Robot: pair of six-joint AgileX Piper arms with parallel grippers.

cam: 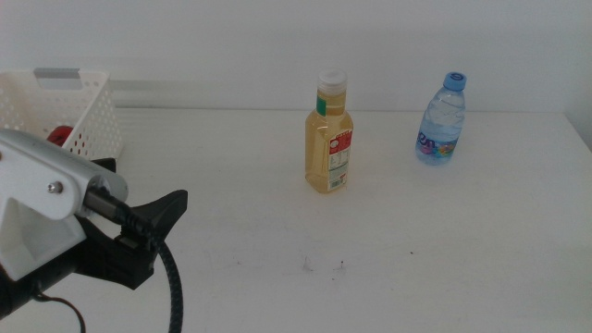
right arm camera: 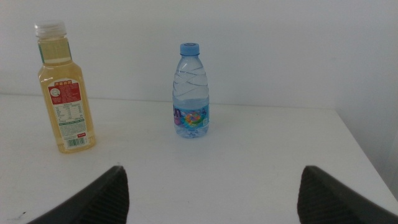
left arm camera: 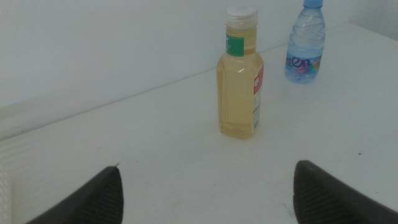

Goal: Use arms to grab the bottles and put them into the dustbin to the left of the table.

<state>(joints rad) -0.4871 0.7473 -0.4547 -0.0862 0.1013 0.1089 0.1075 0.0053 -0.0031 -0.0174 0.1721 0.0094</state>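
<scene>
The yellow-liquid bottle (cam: 329, 136) stands upright near the middle of the table (cam: 388, 259). It is squarish, filled with pale amber liquid almost to the neck, topped by a white cap with a green band just below it, and carries a red-and-white label on the side facing 3 o'clock. The left wrist view shows the same bottle (left arm camera: 239, 74) with nothing touching it, its liquid clear enough to catch a highlight on the shoulder.

At about 2 o'clock from it, well apart, stands the water bottle (cam: 442, 120), clear with a blue cap and a colourful printed band around its lower half; it too is upright and alone.

The dustbin (cam: 88, 116), a white perforated basket with a grey strip on its rim, sits at the table's far edge toward 10 o'clock from the yellow bottle. Something red (cam: 58, 136) shows through its holes, resting inside.

The left gripper (cam: 153, 227) hangs over the table just in front of the dustbin, its dark jaws spread wide and empty, pointing toward the yellow bottle. The right gripper (right arm camera: 211, 193) is out of the middle view; its own camera shows the jaws wide apart, holding nothing, facing both bottles from a distance
</scene>
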